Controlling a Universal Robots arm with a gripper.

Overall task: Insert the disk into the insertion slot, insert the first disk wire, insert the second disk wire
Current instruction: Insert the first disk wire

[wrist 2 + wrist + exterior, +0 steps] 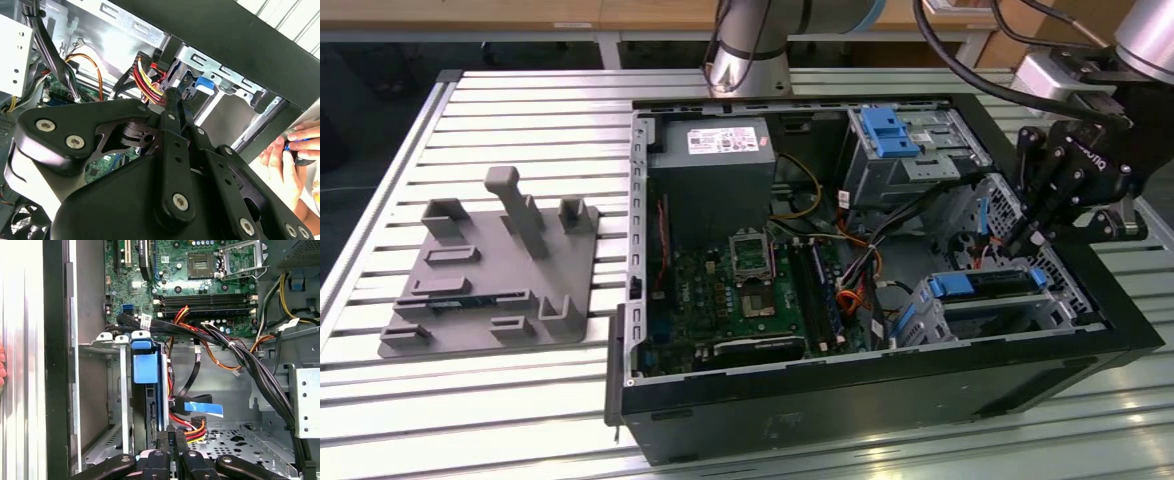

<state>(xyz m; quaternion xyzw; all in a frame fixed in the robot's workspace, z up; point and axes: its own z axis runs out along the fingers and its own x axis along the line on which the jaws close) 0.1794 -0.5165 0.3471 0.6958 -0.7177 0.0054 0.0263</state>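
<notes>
Disk (145,367) sits in the insertion slot (122,400), blue handle outward. Gripper (172,436) at its rear, jaws almost closed, apparently pinching the first disk wire (192,429) plug; I can't confirm. I'd square the plug to its port and press straight, slowly.

Disk (147,390) seated in insertion slot (122,400); red-yellow wires (192,429) beside.

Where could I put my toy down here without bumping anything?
The bare table slats beyond the grey fixture plate, and those nearer the camera, are free. Inside the computer case it is crowded: wires tangle beside the disk, where the gripper reaches in.
</notes>
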